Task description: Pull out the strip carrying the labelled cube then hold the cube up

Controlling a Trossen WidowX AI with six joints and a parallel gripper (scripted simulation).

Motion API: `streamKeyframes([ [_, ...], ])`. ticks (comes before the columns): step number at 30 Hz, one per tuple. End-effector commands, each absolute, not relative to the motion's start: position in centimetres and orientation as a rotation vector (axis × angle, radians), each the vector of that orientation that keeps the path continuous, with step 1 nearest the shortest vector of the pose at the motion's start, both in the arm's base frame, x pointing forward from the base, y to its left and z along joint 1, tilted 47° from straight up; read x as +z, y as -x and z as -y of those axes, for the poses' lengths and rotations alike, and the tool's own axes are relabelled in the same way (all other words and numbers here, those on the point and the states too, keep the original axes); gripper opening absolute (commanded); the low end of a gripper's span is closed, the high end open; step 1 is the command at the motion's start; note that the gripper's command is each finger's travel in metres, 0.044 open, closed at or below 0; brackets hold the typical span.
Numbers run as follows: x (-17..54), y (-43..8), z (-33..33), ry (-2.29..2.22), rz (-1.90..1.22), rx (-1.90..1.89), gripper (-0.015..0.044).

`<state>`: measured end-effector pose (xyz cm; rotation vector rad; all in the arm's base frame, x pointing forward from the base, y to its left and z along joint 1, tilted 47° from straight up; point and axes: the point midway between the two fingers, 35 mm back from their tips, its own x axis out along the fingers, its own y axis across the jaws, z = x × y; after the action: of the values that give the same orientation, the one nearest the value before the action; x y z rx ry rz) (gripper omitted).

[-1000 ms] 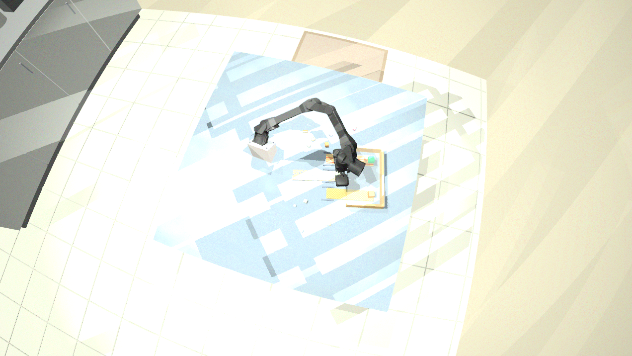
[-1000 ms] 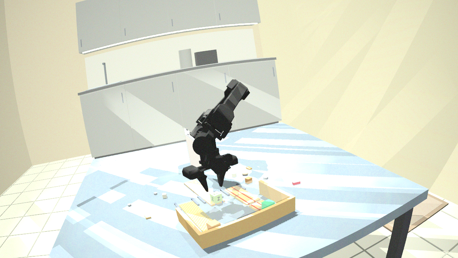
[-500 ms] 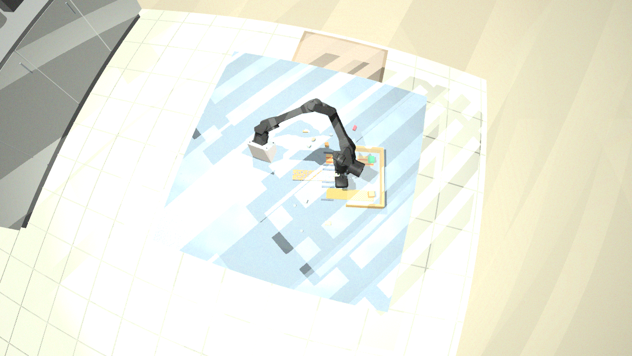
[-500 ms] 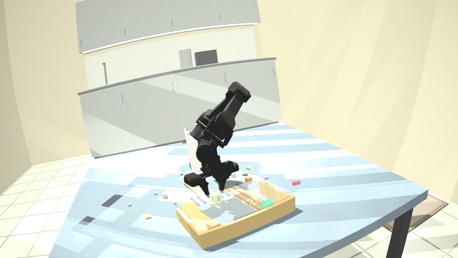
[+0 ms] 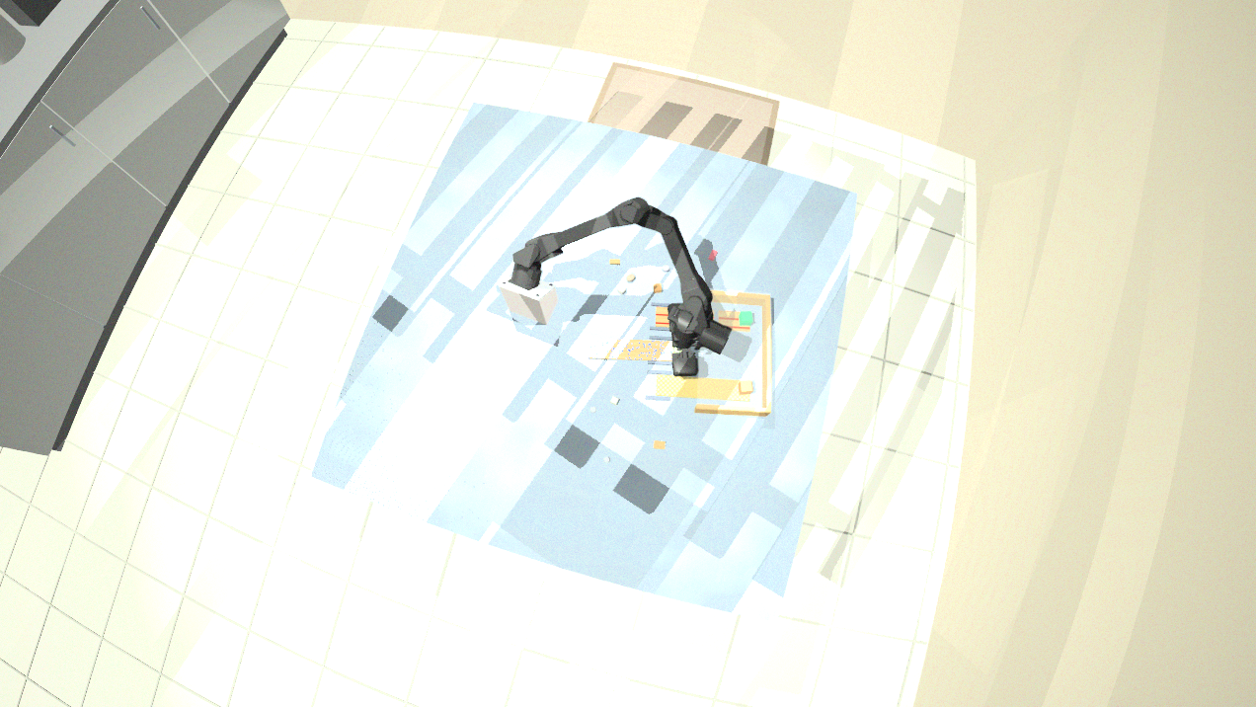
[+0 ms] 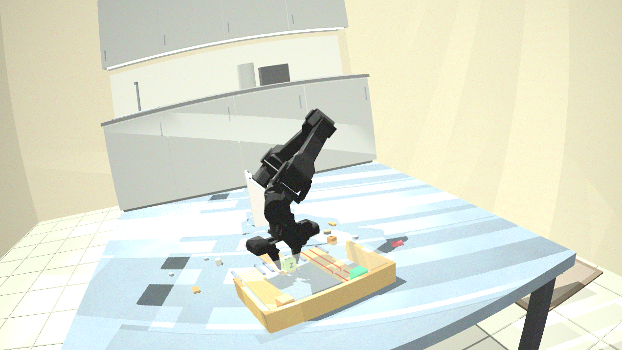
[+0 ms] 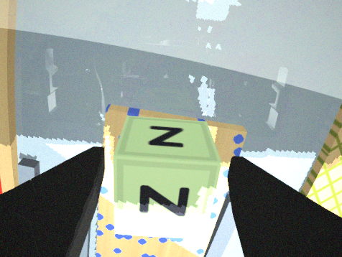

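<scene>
matt black gripper (image 5: 686, 361) (image 6: 289, 266) (image 7: 167, 162), smooth wood-look tray wall (image 5: 767, 353) (image 6: 335, 306)

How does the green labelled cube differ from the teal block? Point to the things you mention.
The labelled cube (image 6: 289, 264) (image 7: 165, 172) shows black letters; the teal block (image 5: 745, 317) (image 6: 358, 272) shows none. The cube is pale green, the block deeper teal. The cube stands between the open pincer's (image 5: 687, 351) (image 6: 289, 265) (image 7: 167, 155) fingers; the block lies away from them. Both rest on strips.
</scene>
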<state>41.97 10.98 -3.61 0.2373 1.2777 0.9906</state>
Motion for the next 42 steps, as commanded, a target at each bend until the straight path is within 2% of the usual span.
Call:
streamKeyframes([
  [1, -3.6, -42.0, -11.0, -0.237, -1.277, 0.991, 0.0171],
  [10, -3.6, -42.0, -11.0, -0.237, -1.277, 0.991, 0.0111],
  [14, -3.5, -41.8, -10.8, -0.237, -1.277, 0.990, 0.0006],
  [15, -3.3, -41.5, -10.5, -0.237, -1.278, 0.990, 0.0000],
  [28, -1.2, -36.5, -7.3, -0.242, -1.283, 0.991, 0.0000],
  [42, -1.4, -32.9, -6.7, -0.237, -1.287, 0.992, 0.0000],
])
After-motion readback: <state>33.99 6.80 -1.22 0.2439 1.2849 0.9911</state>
